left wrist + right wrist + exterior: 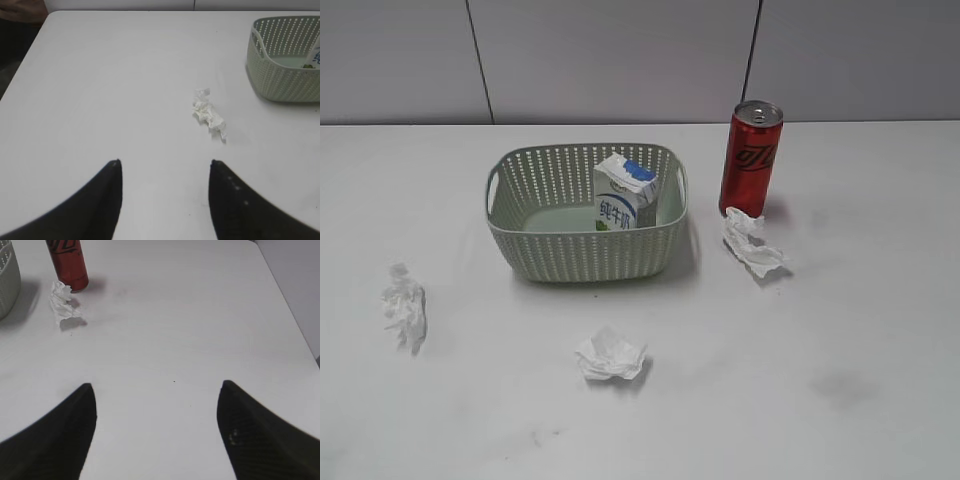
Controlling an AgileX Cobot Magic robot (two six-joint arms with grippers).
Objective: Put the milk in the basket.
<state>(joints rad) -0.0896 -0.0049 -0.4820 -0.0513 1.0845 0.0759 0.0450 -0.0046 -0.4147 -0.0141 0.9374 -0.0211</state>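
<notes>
While both sets of jaws are spread wide and hold nothing, the job looks done. The left gripper [165, 162] hangs over bare tabletop [110, 90], with a crumpled tissue [209, 113] at about 1 o'clock from it. The right gripper [156, 385] also hangs over bare tabletop, and the red can [67, 262] stands far off at 11 o'clock with another tissue [62, 302] just beside it.

The milk [623, 193] stands inside the basket [585, 250], toward its right end, and it looks tipped a little.

What could go wrong now? I think an arm swinging back in could bump the basket and knock the milk flat. A reach from the right could also hit the tall can, which would roll easily.
</notes>
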